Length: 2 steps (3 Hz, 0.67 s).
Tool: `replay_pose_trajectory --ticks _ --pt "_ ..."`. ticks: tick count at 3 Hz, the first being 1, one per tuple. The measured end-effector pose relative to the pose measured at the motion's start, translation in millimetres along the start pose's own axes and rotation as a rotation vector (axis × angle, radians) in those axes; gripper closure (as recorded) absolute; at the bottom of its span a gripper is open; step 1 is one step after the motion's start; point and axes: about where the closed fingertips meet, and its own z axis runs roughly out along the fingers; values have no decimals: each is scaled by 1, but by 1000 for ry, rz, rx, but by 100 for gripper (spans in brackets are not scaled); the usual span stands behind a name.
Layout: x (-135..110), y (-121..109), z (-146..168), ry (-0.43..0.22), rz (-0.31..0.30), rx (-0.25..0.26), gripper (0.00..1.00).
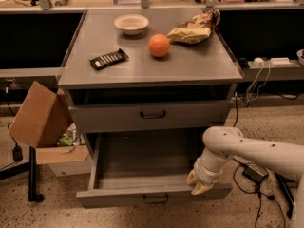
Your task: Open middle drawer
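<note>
The middle drawer (pixel 118 197) is a wide grey drawer with a small dark pull handle (pixel 156 200). It stands pulled well out of the grey cabinet, and its shallow grey tray (pixel 142 163) shows nothing inside. My gripper (pixel 198 184), on a white arm coming from the right, sits at the right end of the drawer's front rim and touches it. Above it is another grey drawer front (pixel 104 118) with a dark handle, standing slightly forward of the cabinet. Any drawer below the open one is hidden.
On the cabinet top (pixel 199 65) lie a white bowl (pixel 131 23), an orange (pixel 159 45), a crumpled brown bag (pixel 194 28) and a dark snack bar (pixel 109 59). A cardboard box (pixel 38 115) stands at the left. Cables and a power brick (pixel 255 173) lie on the floor at the right.
</note>
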Motion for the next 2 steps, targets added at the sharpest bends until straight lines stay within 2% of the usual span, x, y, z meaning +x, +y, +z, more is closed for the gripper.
replay_pose_trajectory --ticks 1,2 --pt "-4 6 2 -11 -14 -13 100" --pt "-4 6 2 -11 -14 -13 84"
